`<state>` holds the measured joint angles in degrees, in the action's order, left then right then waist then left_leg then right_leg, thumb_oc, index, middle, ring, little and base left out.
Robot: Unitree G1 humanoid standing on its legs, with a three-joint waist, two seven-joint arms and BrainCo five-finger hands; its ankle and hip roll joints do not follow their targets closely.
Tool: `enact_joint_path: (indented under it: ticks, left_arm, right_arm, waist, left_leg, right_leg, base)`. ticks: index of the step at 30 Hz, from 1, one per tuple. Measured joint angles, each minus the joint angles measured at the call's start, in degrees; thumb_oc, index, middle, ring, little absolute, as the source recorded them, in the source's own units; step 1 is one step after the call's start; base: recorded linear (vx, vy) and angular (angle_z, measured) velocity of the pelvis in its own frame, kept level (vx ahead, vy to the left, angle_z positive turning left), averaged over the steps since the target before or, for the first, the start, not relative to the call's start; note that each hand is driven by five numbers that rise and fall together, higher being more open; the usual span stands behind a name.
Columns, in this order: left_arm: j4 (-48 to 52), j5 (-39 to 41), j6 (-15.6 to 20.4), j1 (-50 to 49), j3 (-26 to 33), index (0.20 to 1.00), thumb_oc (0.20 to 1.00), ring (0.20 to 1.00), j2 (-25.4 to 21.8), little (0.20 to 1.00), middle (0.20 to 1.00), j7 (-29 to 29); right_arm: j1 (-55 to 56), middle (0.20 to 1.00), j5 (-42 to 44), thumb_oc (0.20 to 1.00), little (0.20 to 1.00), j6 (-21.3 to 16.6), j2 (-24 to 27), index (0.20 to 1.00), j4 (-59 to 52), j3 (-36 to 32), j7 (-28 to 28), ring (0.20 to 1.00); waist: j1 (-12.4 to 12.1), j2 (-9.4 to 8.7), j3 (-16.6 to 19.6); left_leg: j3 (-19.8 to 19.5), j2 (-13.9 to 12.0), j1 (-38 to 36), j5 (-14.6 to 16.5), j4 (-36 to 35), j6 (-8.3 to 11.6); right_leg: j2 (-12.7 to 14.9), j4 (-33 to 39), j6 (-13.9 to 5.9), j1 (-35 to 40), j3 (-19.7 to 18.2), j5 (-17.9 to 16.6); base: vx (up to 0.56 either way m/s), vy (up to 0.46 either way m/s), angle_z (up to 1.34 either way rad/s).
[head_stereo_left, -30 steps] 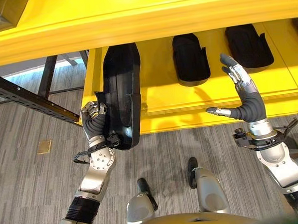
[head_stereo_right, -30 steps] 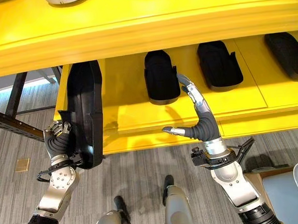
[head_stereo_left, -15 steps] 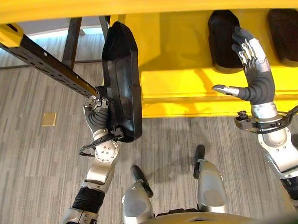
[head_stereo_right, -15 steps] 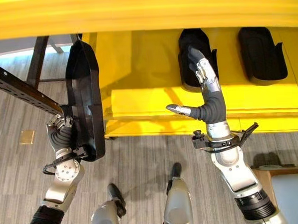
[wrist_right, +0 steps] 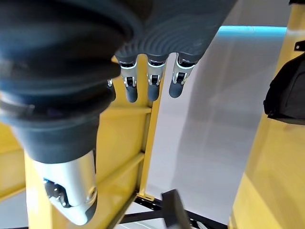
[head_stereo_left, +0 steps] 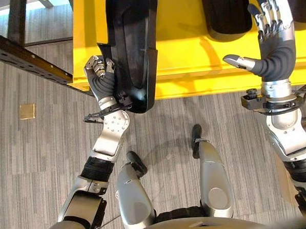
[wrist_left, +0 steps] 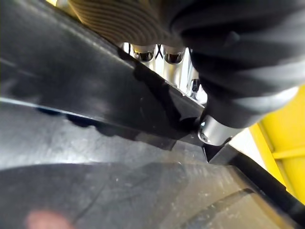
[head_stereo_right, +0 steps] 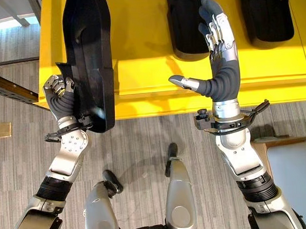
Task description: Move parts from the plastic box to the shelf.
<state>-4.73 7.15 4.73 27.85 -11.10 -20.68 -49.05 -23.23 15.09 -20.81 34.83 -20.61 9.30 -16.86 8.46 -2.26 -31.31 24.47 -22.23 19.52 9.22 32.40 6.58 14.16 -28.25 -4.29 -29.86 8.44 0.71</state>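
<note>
Left eye view shows the left hand [head_stereo_left: 100, 71] curled round a long black part [head_stereo_left: 131, 44], held over the near edge of the yellow shelf [head_stereo_left: 191, 61], so it is not set down yet. The right hand [head_stereo_right: 218, 44] is open and empty above the shelf. Two parts [head_stereo_right: 186, 23] already lie farther back on the shelf, and grey carpet [head_stereo_left: 37, 151] is below.

Bright overhead light; glare on yellow shelf [head_stereo_right: 140, 69]; left wrist view blurry.

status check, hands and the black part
Left hand shut on long black part, its end over the yellow shelf. Right hand open, empty. Two black parts already shelved alongside; landing spot clear.
</note>
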Motion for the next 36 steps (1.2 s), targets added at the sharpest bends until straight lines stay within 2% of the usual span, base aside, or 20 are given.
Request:
enact_joint_path:
  ticks: [4, 11, 17, 20, 22, 29, 36]
  left_arm:
    - [-1.8, 0.0, -1.7, 3.0, 0.5, 0.2, 0.2, 0.2, -0.1, 0.2, 0.2, -1.4]
    - [-6.5, 0.2, -4.6, 8.6, 0.9, 0.2, 0.2, 0.2, 0.0, 0.2, 0.2, -3.7]
    - [-17.2, 1.4, -7.1, 15.5, 2.1, 0.2, 0.2, 0.2, -1.0, 0.2, 0.2, -7.7]
    - [-25.8, 3.5, -8.4, 21.1, 2.2, 0.2, 0.2, 0.2, -3.7, 0.2, 0.2, -9.5]
    - [-26.9, 3.6, -8.7, 22.5, 2.2, 0.2, 0.2, 0.2, -5.4, 0.2, 0.2, -10.4]
    - [-36.8, 6.1, -9.7, 27.4, 2.0, 0.2, 0.2, 0.2, -7.9, 0.2, 0.2, -12.5]
    - [-42.3, 8.1, -14.0, 30.0, -0.3, 0.2, 0.2, 0.2, -14.1, 0.2, 0.2, -12.5]
  right_arm:
    - [-0.6, 1.0, 0.5, 1.0, 1.0, 0.1, 0.0, 1.0, -1.4, -2.1, 0.7, 1.0]
    - [-1.6, 1.0, 2.1, 1.0, 1.0, 1.3, 0.0, 1.0, -1.4, -2.6, 2.4, 1.0]
    - [-4.6, 1.0, 2.7, 1.0, 1.0, 3.4, 0.1, 1.0, -0.8, -2.3, 5.3, 1.0]
    - [-6.8, 1.0, 3.3, 1.0, 1.0, 4.6, 0.8, 1.0, -0.7, -2.0, 6.2, 1.0]
    - [-6.8, 1.0, 4.1, 1.0, 1.0, 5.2, 2.3, 1.0, -0.6, -2.0, 6.6, 1.0]
    - [-6.8, 1.0, 5.6, 1.0, 1.0, 6.8, 2.7, 1.0, -0.6, -2.0, 7.7, 1.0]
    - [-6.2, 1.0, 7.9, 1.0, 1.0, 8.8, 7.0, 1.0, -0.6, -2.2, 7.8, 1.0]
  waist:
    - [1.5, 0.0, 0.0]
    - [1.8, -0.16, -0.1]
    - [2.4, -0.19, -0.1]
    - [3.6, -0.22, 0.0]
    - [4.3, -0.22, 0.0]
    - [5.7, -0.19, 0.0]
    - [7.8, -0.14, 0.0]
  left_leg:
    - [0.0, 0.0, 1.4, 1.2, 2.0, -0.12]
    - [0.1, -0.5, 1.7, 1.8, 3.1, -0.12]
    - [0.0, -1.2, 1.3, 2.2, 4.8, -0.14]
    - [0.0, -1.4, 1.3, 2.7, 5.7, -0.16]
    - [0.1, -1.4, 1.3, 2.7, 5.8, -0.12]
    - [0.9, -1.4, 0.4, 2.9, 5.8, 0.17]
    - [2.0, -1.7, -0.7, 3.5, 6.3, 0.65]
  right_leg:
    - [-0.3, -0.8, -0.17, -2.1, -1.6, -0.2]
    - [-0.7, -2.6, 0.15, -3.5, -2.4, 0.2]
    - [-1.0, -3.8, 0.47, -3.0, -2.8, 0.6]
    - [-1.0, -3.7, 0.28, -2.9, -3.1, 0.8]
    - [-1.1, -3.4, 0.26, -2.9, -3.2, 0.5]
    - [-1.5, -3.7, 0.24, -2.9, -4.0, 0.2]
    - [-2.0, -4.1, 0.52, -3.2, -5.3, 0.9]
  base:
    - [-0.02, 0.018, -0.17]
    - [0.01, 0.019, -0.05]
    - [0.04, 0.046, -0.02]
    - [0.04, 0.046, -0.05]
    - [0.04, 0.048, -0.04]
    - [0.07, 0.054, -0.05]
    - [0.06, 0.077, -0.09]
